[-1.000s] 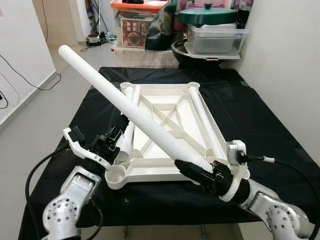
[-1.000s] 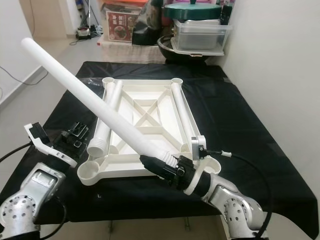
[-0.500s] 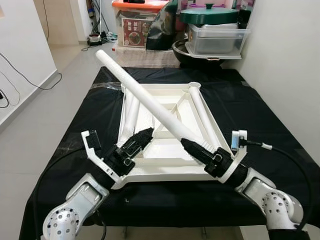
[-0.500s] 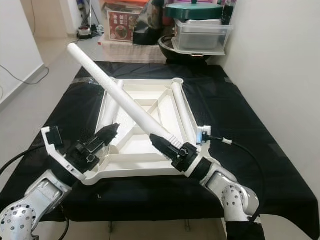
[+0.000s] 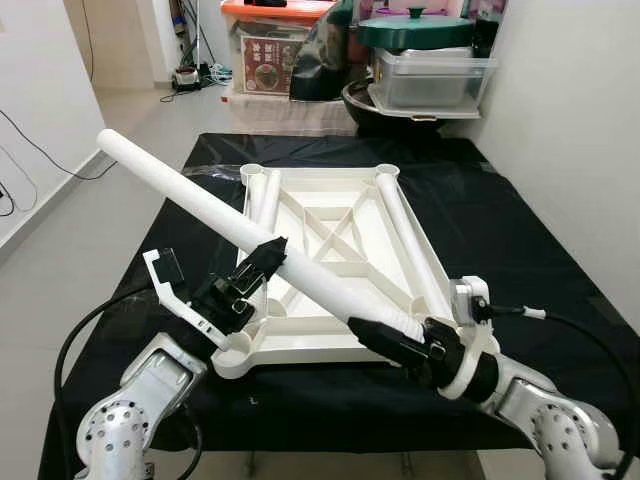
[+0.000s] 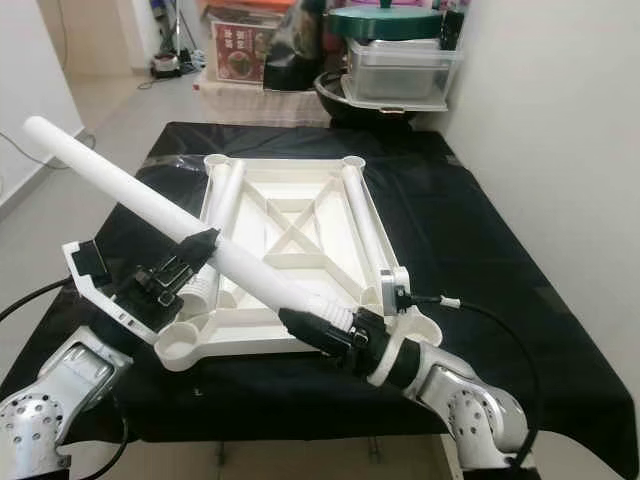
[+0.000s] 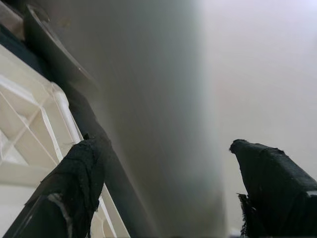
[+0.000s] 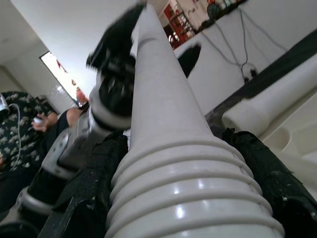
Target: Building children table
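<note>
The white table top (image 5: 330, 345) lies upside down on the black-covered table (image 5: 520, 240). Three white legs rest in it, two along the left side (image 5: 268, 192) and one along the right (image 5: 412, 245). My right gripper (image 5: 365, 335) is shut on the ribbed end of a fourth long white leg (image 5: 190, 200), which slants up to the left over the near left corner socket (image 5: 232, 352). My left gripper (image 5: 265, 258) is open at the leg's middle. Its fingers (image 7: 74, 188) stand on either side of the tube. The ribbed end (image 8: 193, 188) sits between the right fingers.
At the back stand a green pot on a clear container (image 5: 430, 60) and an orange-lidded box (image 5: 275, 45). A white wall runs along the right. Bare floor with cables (image 5: 40, 150) lies to the left. A person in a patterned shirt (image 8: 20, 124) is in the right wrist view.
The held leg's far end has swung left and down. My left gripper has come up from the table top's front edge, and its fingers now straddle the leg.
</note>
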{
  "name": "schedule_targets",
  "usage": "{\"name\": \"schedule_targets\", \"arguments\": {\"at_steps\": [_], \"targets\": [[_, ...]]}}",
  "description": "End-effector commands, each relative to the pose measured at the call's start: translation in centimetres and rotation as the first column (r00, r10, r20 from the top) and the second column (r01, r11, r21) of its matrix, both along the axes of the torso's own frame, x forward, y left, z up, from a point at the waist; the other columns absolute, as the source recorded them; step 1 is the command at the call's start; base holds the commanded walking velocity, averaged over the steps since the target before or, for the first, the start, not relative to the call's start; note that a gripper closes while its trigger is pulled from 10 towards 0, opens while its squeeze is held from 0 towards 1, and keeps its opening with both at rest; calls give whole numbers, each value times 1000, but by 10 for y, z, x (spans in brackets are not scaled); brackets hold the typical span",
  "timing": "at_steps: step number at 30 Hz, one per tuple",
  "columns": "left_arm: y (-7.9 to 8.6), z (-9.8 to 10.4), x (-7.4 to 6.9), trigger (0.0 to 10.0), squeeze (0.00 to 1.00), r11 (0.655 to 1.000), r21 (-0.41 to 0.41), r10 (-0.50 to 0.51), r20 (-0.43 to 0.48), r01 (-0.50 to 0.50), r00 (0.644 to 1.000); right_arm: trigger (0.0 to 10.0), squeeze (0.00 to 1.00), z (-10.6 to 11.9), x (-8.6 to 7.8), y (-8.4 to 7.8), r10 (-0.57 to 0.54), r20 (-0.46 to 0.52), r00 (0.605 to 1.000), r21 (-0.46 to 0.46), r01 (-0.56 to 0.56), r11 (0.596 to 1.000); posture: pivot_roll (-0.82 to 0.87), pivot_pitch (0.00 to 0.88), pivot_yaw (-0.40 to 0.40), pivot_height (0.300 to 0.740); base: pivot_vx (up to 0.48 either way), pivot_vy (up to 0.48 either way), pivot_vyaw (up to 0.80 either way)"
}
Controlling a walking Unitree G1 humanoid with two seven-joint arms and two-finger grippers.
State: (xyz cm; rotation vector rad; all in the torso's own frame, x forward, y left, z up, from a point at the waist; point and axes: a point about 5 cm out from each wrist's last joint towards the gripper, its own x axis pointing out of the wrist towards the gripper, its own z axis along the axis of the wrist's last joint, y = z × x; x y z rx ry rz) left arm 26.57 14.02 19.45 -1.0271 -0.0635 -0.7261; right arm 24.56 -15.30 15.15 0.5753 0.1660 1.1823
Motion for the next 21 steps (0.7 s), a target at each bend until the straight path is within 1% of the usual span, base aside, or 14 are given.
{"name": "schedule_targets", "arguments": {"at_steps": [1,2,3,4,7,10,12,13,14,15,16,18,19,21], "targets": [[2,1,3,10000,0,1000,-4,11,-4,-11,1000,0,0,1,-3,2,24,26,999,-16,-24,1000,-11,0,-53,740,0,0,0],[6,3,10,10000,0,999,-14,48,-5,-48,999,0,0,-2,-7,2,45,26,999,-36,-44,998,-17,0,-48,740,0,0,0],[9,4,12,10000,0,997,-22,71,-6,-72,997,0,0,-3,-8,1,53,26,998,-44,-52,998,-17,0,-48,740,0,0,0],[9,4,12,10000,0,997,-22,71,-6,-72,997,0,0,-3,-8,1,53,26,998,-44,-52,998,-17,0,-48,740,0,0,0],[23,13,20,10000,0,989,-65,131,7,-130,991,0,0,-7,-12,-2,63,20,998,-71,-62,996,-19,0,-48,740,0,0,0],[23,13,20,10000,0,989,-65,131,7,-130,991,0,0,-7,-12,-2,63,20,998,-71,-62,996,-19,0,-48,740,0,0,0],[26,15,22,10000,0,988,-71,140,14,-138,990,0,0,-8,-12,-2,57,18,998,-75,-56,996,-15,0,-50,740,0,0,0],[28,15,23,9373,0,987,-68,144,17,-143,989,0,0,-7,-11,-2,51,21,998,-72,-50,996,-19,0,-45,740,0,0,0],[29,15,24,7882,0,987,-68,146,15,-145,989,0,0,-7,-11,-3,50,25,998,-71,-48,996,-19,0,-45,740,0,0,0],[29,15,24,7882,0,987,-68,146,15,-145,989,0,0,-7,-11,-3,50,25,998,-71,-48,996,-19,0,-45,740,0,0,0],[30,13,23,3451,0,987,-71,143,13,-142,990,0,0,-8,-11,-3,53,31,998,-76,-50,996,-14,0,-47,740,0,0,0],[30,13,22,3451,0,988,-74,141,15,-139,990,0,0,-8,-11,-3,55,32,998,-80,-52,995,-14,0,-47,740,0,0,0],[28,12,21,0,0,989,-76,126,13,-125,992,0,0,-9,-11,-3,55,33,998,-84,-52,995,-13,0,-47,740,0,0,0],[27,11,20,0,0,990,-77,117,10,-115,993,0,0,-10,-11,-4,55,34,998,-87,-52,995,-10,0,-49,740,0,0,0]]}}
